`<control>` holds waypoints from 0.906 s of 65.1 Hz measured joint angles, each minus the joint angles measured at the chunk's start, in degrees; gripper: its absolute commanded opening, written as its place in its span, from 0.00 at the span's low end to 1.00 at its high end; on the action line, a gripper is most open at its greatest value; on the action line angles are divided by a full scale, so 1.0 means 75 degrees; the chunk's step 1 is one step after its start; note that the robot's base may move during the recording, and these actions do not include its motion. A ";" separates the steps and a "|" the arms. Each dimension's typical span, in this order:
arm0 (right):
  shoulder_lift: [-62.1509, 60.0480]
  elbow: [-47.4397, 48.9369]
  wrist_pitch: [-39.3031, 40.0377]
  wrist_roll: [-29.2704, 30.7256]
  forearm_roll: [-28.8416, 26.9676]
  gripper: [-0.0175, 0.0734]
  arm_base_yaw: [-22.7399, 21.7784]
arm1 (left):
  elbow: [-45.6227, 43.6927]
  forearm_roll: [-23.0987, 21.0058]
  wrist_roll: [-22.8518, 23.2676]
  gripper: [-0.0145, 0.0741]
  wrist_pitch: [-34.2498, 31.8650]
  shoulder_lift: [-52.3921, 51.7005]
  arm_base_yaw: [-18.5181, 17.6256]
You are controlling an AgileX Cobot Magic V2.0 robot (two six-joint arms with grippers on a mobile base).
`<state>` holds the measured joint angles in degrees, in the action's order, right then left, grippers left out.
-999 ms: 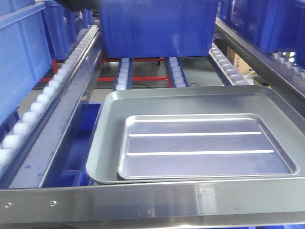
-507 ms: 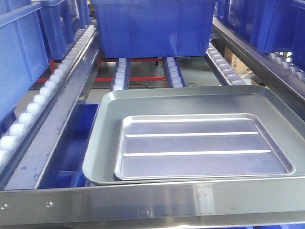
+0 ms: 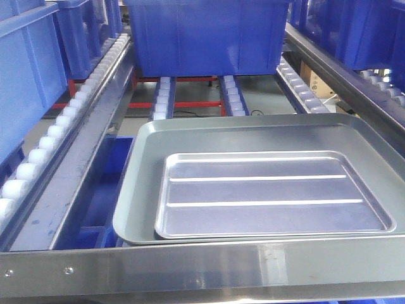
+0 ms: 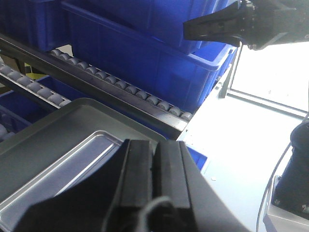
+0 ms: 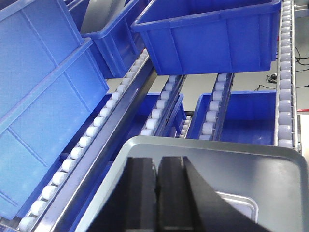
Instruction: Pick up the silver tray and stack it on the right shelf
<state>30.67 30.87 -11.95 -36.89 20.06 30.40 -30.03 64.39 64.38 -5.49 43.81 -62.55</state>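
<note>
Front-facing view: silver tray (image 3: 272, 195) lies nested in the larger grey tray (image 3: 144, 190) on the right shelf (image 3: 202, 266). I read stacking as done. Left pincer (image 4: 153, 159) and right pincer (image 5: 157, 179) both clenched, holding nothing.

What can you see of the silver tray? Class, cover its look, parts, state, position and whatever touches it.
The silver tray is a shiny rectangular metal tray with rounded corners, a low raised rim and two lengthwise ridges on its floor. It is empty and lies flat inside the larger grey tray, towards that tray's near side, just behind the shelf's steel front lip. Only the grey tray touches it; no gripper holds it.
</note>
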 measured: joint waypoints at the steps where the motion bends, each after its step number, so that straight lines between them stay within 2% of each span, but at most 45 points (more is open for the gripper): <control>1: 0.0000 0.0000 0.0000 0.0000 0.0000 0.25 0.0000 | 0.0000 0.0000 0.0000 0.07 0.0000 0.0000 0.0000; 15: -0.0015 0.0000 0.0000 0.0000 0.0000 0.25 0.0000 | 0.0000 0.0014 0.0000 0.07 -0.0016 0.0000 0.0000; 22: -0.0327 -0.0166 0.0017 0.0000 -0.0705 0.25 -0.0084 | 0.0000 0.0010 0.0000 0.07 -0.0020 0.0000 0.0000; 29: -0.1023 -0.0740 0.0046 0.0000 -0.1307 0.25 -0.0606 | 0.0000 0.0010 0.0000 0.07 -0.0020 0.0000 0.0000; 39: -0.2226 -0.2061 0.0046 0.0016 -0.2086 0.25 -0.1863 | 0.0000 0.0017 0.0000 0.07 -0.0020 0.0000 0.0000; 44: -0.2993 -0.2641 0.0011 0.0016 -0.2244 0.25 -0.2279 | 0.0000 0.0017 0.0000 0.07 -0.0020 0.0000 0.0000; 52: -0.4013 -0.3135 -0.0004 0.0016 -0.2275 0.25 -0.2455 | 0.0000 0.0017 0.0000 0.07 -0.0020 0.0000 0.0000; 59: -0.4165 -0.3200 -0.0004 0.0016 -0.2275 0.25 -0.2455 | 0.0000 0.0017 0.0000 0.07 -0.0033 0.0000 0.0000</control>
<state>-0.57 6.87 -11.98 -36.77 3.00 11.98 -30.03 64.51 64.38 -5.74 43.81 -62.55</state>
